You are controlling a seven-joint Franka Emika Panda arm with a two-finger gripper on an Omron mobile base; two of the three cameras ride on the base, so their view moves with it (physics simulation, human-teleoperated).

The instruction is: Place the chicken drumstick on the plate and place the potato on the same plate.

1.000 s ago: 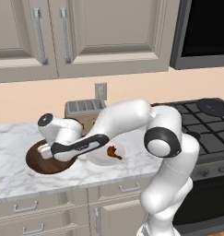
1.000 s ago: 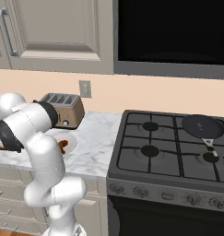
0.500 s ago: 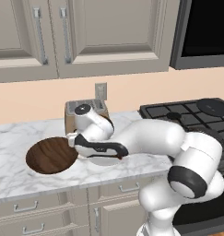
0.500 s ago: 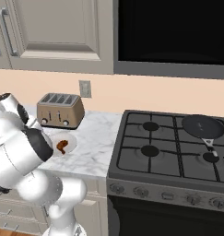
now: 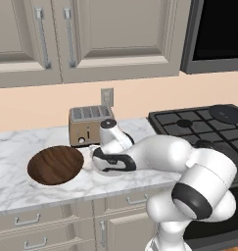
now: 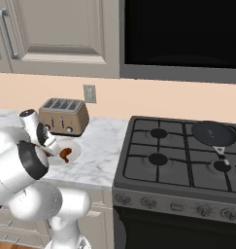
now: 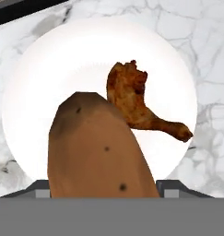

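Looking along the hand, you have the potato (image 7: 102,150) filling the lower middle of the frame, close to the camera and rising from between the jaws, which are closed on its sides; only their dark tips peek out at either side of its base. Behind it lies the plate (image 7: 49,73), round and white on the marbled surface (image 7: 210,55), and the chicken drumstick (image 7: 134,101) rests on it, meaty end toward the plate's middle and thin bone end pointing out to the rim. From the right base view you can see the plate (image 6: 75,151) in front of the toaster (image 6: 62,116), the drumstick (image 6: 65,154) a dark spot on it. From the left base view the round wooden board (image 5: 55,164) lies just beside the hand, the stove (image 5: 199,125) well apart.
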